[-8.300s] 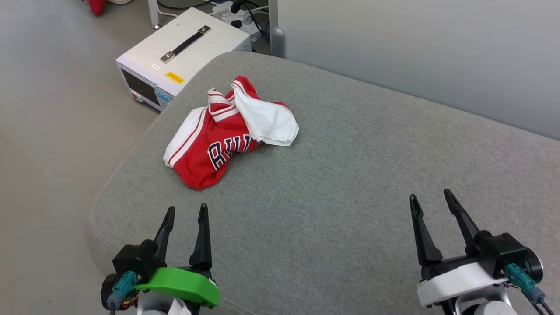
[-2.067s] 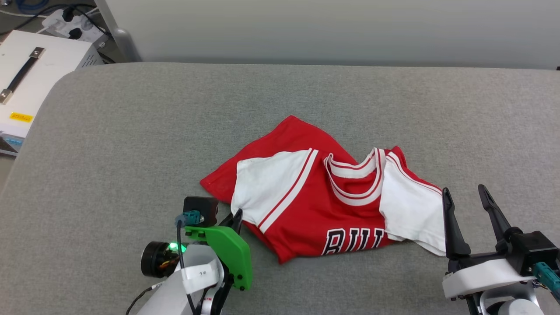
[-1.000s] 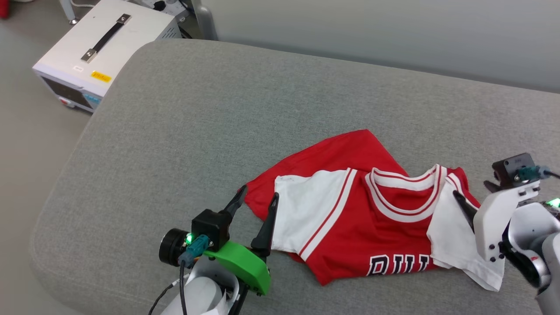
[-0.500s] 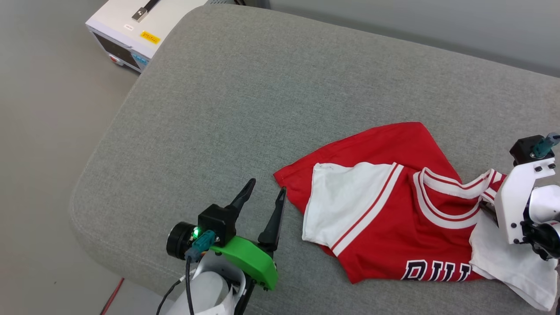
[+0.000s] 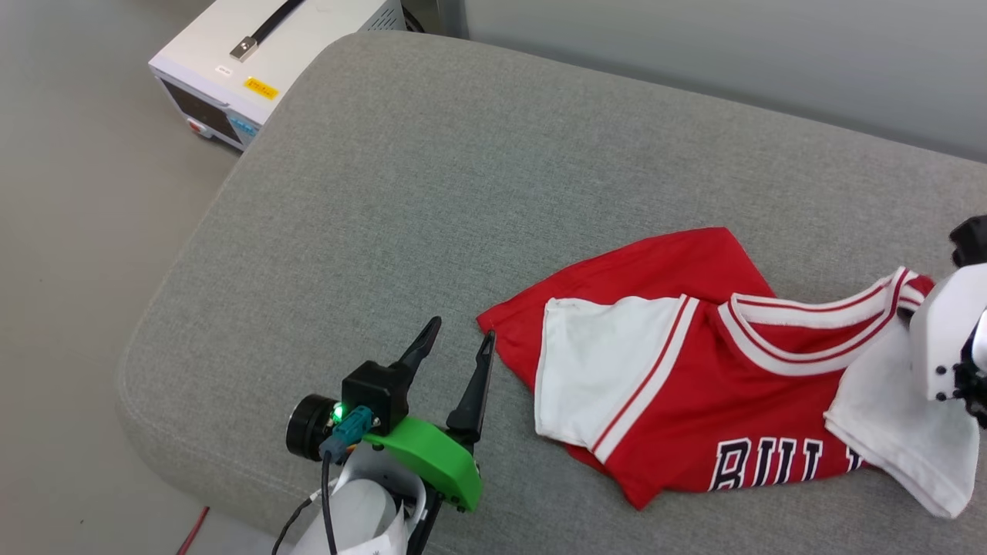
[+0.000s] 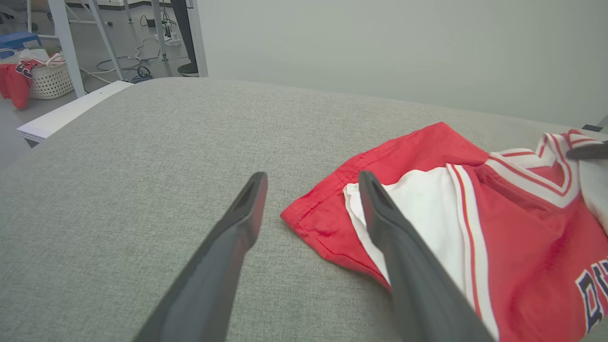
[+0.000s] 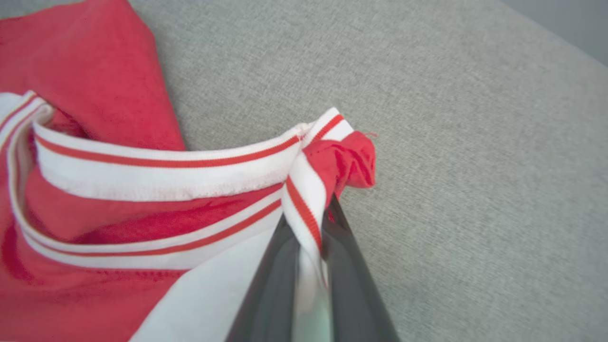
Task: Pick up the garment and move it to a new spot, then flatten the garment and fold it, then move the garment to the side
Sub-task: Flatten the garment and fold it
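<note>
The right gripper (image 7: 311,223) was closed tight on the red jersey shirt (image 5: 694,385). Its two dark fingers pinched a fold of the red-and-white striped neck trim, and a small bunch of red cloth stuck out just past the tips. In the head view the gripper's white housing sat at the far right edge, and the collar ran towards it in a stretched curve.

The left gripper (image 5: 463,327) held nothing, its fingers spread wide above the grey cushion (image 5: 463,154). Its inner finger (image 6: 380,213) stood just beside the shirt's red corner, next to the near white sleeve (image 5: 601,370). It did not touch the cloth.

The shirt lay crumpled on the cushion, chest side up, towards the right of the head view. Black, white-edged letters showed along its front edge, and the other white sleeve (image 5: 902,432) hung below the right gripper. A white equipment case (image 5: 293,31) with a black handle stood on the floor beyond the cushion's far left corner.
</note>
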